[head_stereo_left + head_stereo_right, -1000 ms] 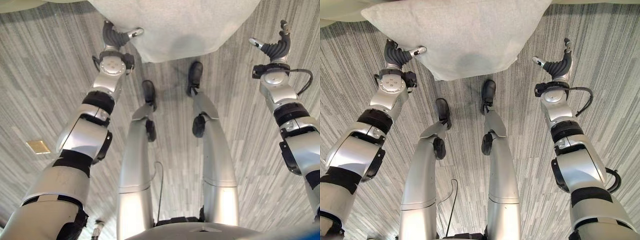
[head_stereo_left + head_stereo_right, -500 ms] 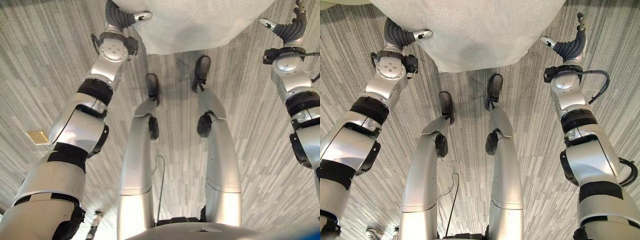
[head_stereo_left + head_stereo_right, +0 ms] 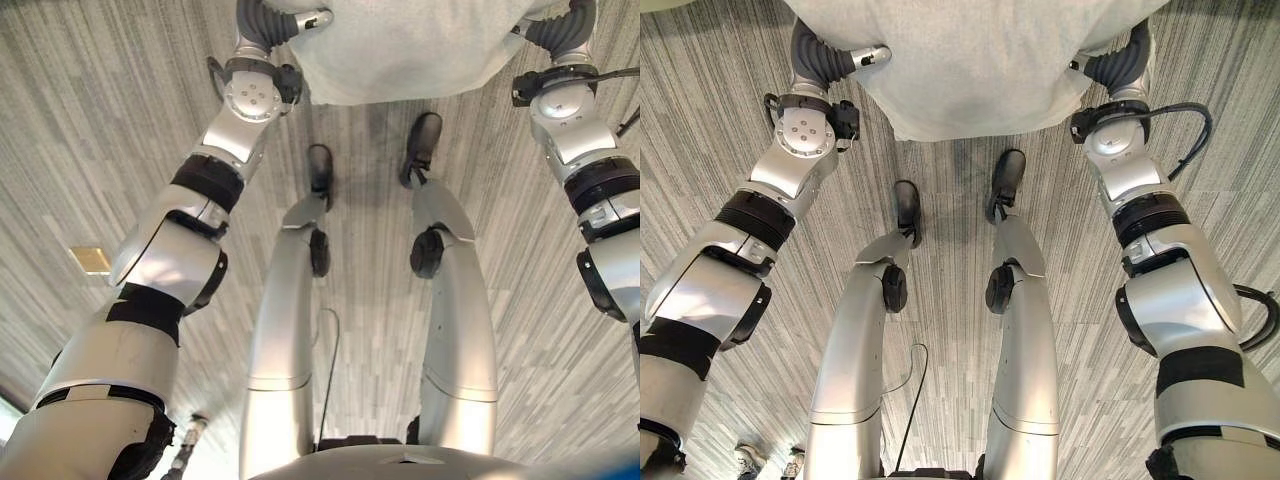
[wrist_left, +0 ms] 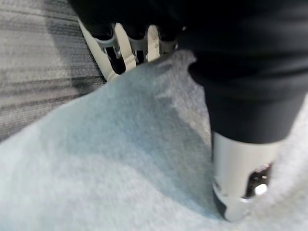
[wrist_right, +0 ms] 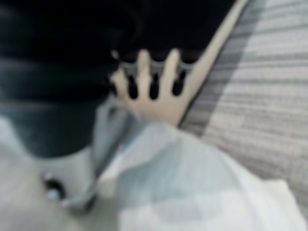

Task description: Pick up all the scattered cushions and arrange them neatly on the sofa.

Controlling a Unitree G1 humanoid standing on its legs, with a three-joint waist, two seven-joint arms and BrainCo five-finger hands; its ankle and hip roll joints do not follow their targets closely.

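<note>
Your right hand (image 3: 1110,68) has closed in from well clear of the pale grey fabric cushion (image 3: 970,60) to its right edge, so both hands now flank it; judge the lift not yet ready. Your left hand (image 3: 825,60) sits at the left edge, thumb on top, fingers under: still open, not yet clamped on the cushion. The right hand's thumb is over the fabric in its wrist view, that hand still open too. The cushion lies on the striped grey carpet floor (image 3: 700,150), long axis left to right, a corner pointing toward you.

Even indoor light, blurred wrist views
</note>
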